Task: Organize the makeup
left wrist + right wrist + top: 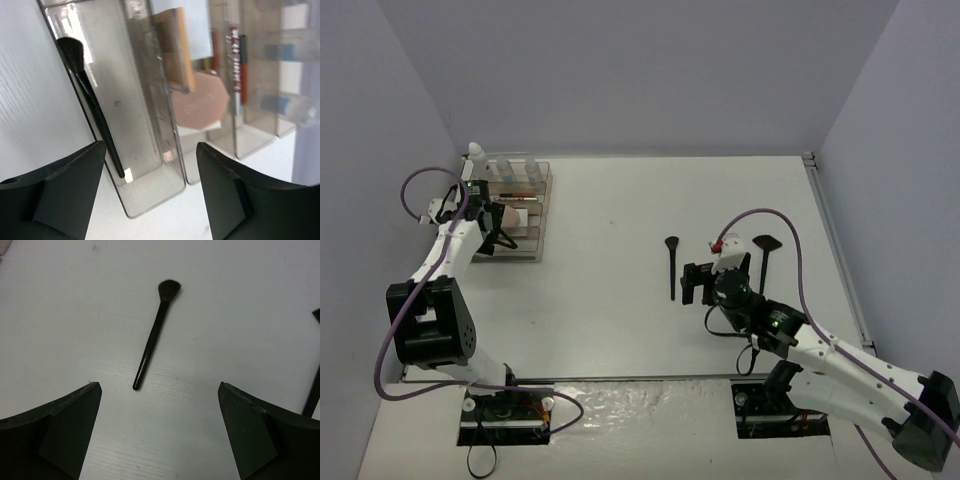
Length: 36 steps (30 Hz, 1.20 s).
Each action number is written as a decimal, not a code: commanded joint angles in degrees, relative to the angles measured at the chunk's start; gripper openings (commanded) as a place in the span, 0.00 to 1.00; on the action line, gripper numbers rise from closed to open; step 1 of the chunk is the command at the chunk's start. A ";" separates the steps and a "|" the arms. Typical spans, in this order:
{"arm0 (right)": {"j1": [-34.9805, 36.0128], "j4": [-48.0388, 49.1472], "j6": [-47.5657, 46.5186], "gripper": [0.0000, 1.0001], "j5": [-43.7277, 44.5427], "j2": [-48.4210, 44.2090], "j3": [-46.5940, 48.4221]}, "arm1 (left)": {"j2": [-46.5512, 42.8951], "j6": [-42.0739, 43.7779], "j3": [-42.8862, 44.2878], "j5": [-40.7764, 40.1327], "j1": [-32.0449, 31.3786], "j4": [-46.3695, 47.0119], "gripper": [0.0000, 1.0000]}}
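Hugging tray (131, 75) wall: brush (95, 112) (unheld)

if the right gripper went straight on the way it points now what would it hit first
Probably the black brush lying on the white table, framed by the open right gripper in its wrist view. Nothing else shows in between, though depth is unclear.

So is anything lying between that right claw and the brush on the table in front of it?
Nothing visible. The right gripper is open, and only bare table shows between it and the brush. A second brush lies off to the side, out of the way.
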 commanded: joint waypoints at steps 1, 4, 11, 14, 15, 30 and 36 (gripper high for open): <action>-3.83 2.00 8.22 0.99 1.36 11.63 5.18 | -12.31 19.93 -2.71 5.38 0.46 8.40 0.72; -4.54 2.81 9.92 0.98 2.20 19.14 7.14 | -19.68 29.56 -5.37 7.53 0.46 8.86 0.78; -4.79 6.29 10.84 0.95 1.88 31.24 11.76 | -37.98 47.21 -14.71 14.29 0.38 7.20 0.96; -4.83 7.79 11.97 0.91 1.45 35.59 12.96 | -44.42 50.08 -18.68 17.36 0.26 6.80 0.97; -4.84 8.22 12.23 0.90 1.49 37.21 13.27 | -46.10 50.42 -20.02 18.22 0.17 6.95 0.97; -4.49 13.48 15.31 0.30 1.10 48.50 11.92 | -45.01 51.09 -21.74 27.47 -1.48 7.78 0.97; -2.45 15.79 13.53 0.00 0.44 47.77 11.31 | -44.63 47.25 -22.04 31.01 -2.67 9.59 0.97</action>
